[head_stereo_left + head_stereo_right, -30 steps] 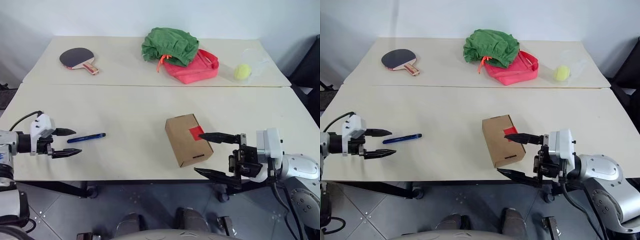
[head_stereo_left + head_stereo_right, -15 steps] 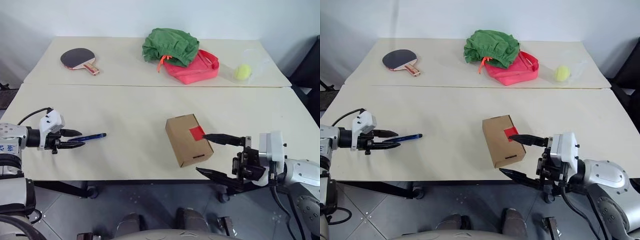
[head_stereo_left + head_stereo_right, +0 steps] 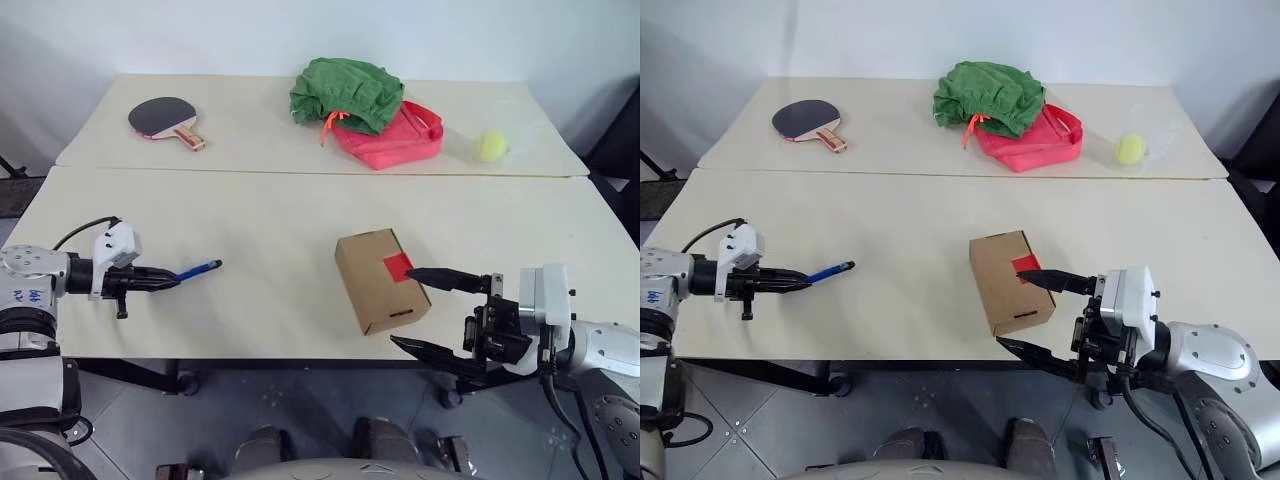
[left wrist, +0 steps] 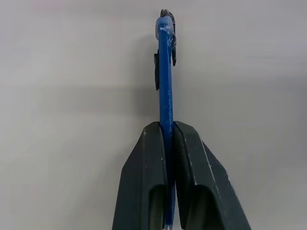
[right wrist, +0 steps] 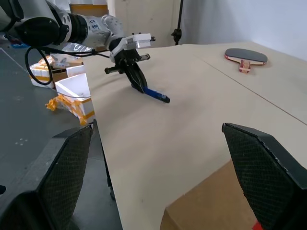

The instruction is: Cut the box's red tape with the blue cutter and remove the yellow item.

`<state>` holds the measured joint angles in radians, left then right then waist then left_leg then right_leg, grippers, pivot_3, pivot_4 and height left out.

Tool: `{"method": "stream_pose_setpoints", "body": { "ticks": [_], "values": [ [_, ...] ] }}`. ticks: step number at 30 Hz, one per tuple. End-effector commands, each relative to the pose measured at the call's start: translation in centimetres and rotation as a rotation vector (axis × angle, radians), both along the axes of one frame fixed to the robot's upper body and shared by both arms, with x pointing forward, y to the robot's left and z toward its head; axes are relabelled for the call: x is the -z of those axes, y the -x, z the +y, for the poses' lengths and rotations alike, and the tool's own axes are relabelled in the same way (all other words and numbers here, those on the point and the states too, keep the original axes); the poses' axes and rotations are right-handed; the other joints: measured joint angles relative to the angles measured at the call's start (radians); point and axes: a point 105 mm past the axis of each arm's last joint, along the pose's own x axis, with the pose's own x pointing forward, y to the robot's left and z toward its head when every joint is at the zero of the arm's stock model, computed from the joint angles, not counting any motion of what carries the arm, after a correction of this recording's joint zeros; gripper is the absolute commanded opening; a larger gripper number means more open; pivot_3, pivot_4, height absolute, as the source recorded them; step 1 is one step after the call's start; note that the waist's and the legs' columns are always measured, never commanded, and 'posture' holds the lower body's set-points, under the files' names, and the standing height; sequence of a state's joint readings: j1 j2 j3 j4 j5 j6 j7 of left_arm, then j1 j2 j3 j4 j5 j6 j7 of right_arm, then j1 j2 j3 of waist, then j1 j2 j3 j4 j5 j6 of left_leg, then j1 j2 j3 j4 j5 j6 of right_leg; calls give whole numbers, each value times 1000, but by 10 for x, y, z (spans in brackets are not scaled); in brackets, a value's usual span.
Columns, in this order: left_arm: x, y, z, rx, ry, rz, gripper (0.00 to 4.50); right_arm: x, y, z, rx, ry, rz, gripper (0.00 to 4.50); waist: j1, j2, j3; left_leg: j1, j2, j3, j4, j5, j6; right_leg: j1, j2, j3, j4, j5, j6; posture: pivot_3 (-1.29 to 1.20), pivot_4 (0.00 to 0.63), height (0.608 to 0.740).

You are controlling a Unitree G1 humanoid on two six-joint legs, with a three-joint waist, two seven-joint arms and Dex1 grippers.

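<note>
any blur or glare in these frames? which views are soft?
Left wrist view: blue cutter fairly crisp, pincer fingers soft. Right wrist view: near fingers and box blurred, paddle sharper. Eye views: even light, soft shadows, no glare.

Left gripper closes on the cutter

The left gripper (image 3: 165, 281), open a second ago around the near-left end of the slim blue pen-like cutter (image 3: 198, 269), has moved right and clamped its fingers (image 4: 151, 187) on it; the cutter now angles slightly upward.

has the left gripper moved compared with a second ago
Yes. The left gripper has moved toward the box and shut on the blue cutter, whose near end it only flanked, open, a second ago.
</note>
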<state>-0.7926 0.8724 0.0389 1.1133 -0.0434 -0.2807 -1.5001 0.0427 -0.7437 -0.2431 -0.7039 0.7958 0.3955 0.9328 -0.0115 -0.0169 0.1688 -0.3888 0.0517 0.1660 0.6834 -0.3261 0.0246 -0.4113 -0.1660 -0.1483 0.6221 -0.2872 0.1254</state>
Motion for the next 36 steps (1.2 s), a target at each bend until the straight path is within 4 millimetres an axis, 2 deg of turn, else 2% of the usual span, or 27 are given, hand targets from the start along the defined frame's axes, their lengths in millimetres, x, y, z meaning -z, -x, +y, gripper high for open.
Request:
{"method": "stream_pose_setpoints", "body": {
  "ticks": [1,4,13,16,19,27,31,34,36],
  "values": [
    [6,9,-6,71,8,26,14,-4,3,3,-20,8,-26,4500,1,0,0,0,0,0,0,0,0,0,0,0,0,0,0,0,150,740],
    [9,13,-7,93,-15,23,14,-3,3,3,-24,7,-24,4500,4,0,0,0,0,0,0,0,0,0,0,0,0,0,0,0,150,740],
    [14,34,-24,240,-47,-22,2689,-2,2,3,-19,8,-25,4500,8,0,0,0,0,0,0,0,0,0,0,1,0,0,0,0,150,740],
    [15,42,-24,242,-43,-11,3556,-1,2,3,-16,7,-23,4500,8,0,0,0,0,0,0,0,0,0,0,1,0,0,0,0,150,740],
    [15,40,-18,202,-57,-27,4427,0,2,3,-18,6,-22,4500,9,0,0,0,0,0,0,0,0,0,0,1,0,0,0,0,150,740],
    [13,25,1,-17,0,-35,4427,0,2,5,-22,1,-23,4500,8,0,0,0,0,0,0,0,0,0,0,1,0,0,0,0,150,740],
    [20,29,9,-113,75,45,4427,0,2,5,-14,-2,-26,4500,5,0,0,0,1,0,0,0,0,0,0,1,0,0,0,0,150,740],
    [28,37,10,-112,73,104,4427,0,2,6,-14,-7,-25,4500,2,0,0,1,1,0,0,0,0,0,0,1,1,0,0,0,150,740],
    [32,40,11,-92,39,111,4037,0,1,6,-15,-8,-26,4500,-1,0,0,1,1,0,0,0,0,0,0,1,1,0,0,0,150,740]
  ]
}}
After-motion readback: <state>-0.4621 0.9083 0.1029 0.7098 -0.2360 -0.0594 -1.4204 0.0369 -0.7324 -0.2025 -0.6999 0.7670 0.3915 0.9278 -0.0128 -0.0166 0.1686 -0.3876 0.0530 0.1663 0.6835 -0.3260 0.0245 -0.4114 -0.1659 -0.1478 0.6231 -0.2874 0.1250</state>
